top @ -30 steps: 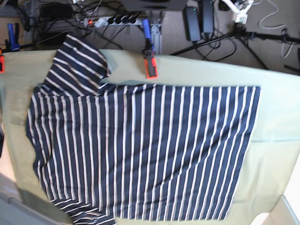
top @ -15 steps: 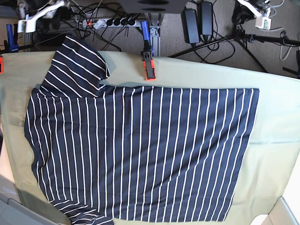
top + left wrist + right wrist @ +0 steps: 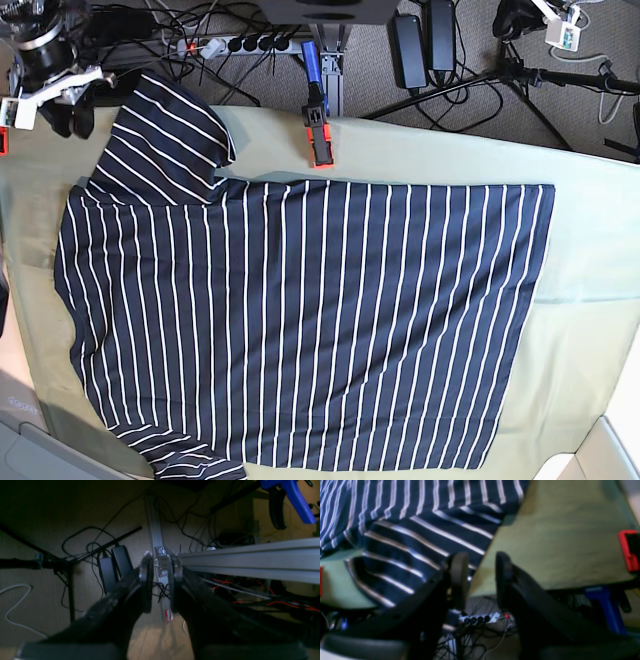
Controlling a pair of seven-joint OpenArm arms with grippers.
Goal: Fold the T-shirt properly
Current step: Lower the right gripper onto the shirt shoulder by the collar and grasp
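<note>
The T-shirt, dark navy with thin white stripes, lies spread flat on the pale green cloth. One sleeve points to the back left corner. My right gripper hovers just left of that sleeve at the table's back edge. In the right wrist view the right gripper is open and holds nothing, with the sleeve under its left finger. My left arm is off the table at the top right. The left gripper stands narrowly open over the floor, empty.
An orange and black clamp with a blue handle grips the table's back edge, and a red clamp sits at the left edge. Behind the table lie a power strip, power bricks, cables and tripod legs.
My right arm has moved in from the top left to the table's back left corner beside the sleeve. The left arm has drifted further toward the top right. The T-shirt has not moved.
</note>
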